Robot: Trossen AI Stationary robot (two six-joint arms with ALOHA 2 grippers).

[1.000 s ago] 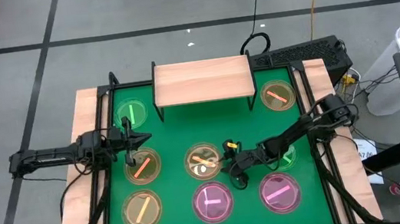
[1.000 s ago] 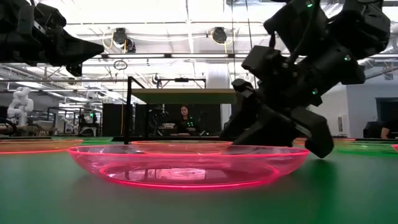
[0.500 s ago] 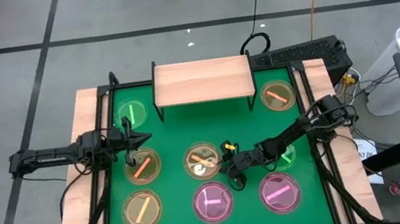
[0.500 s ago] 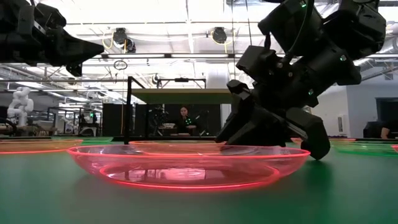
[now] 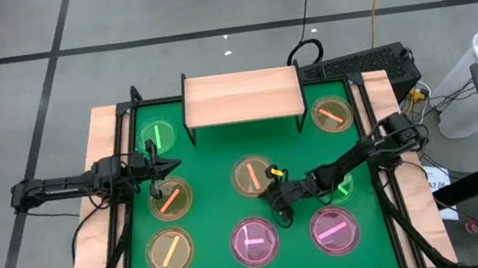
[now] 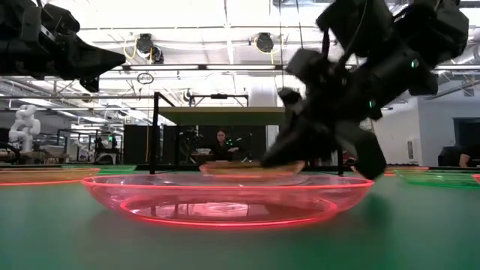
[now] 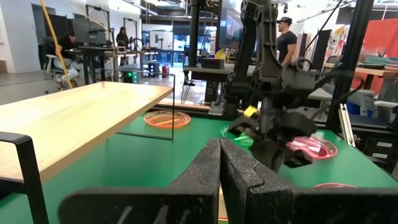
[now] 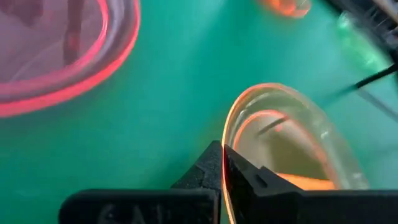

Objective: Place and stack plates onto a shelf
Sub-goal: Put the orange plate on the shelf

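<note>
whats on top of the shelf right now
Nothing: the shelf shows a bare wood top. The board covers whatever lies under it. The right pincer is shut on an amber plate out on the table.

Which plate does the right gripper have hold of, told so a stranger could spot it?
Start at the wooden shelf at the far edge of the green table. Just in front of it, near the table's middle, sits an amber plate with an orange stripe. It is the only plate with the right gripper shut on its rim; the other amber plates lie untouched.
</note>
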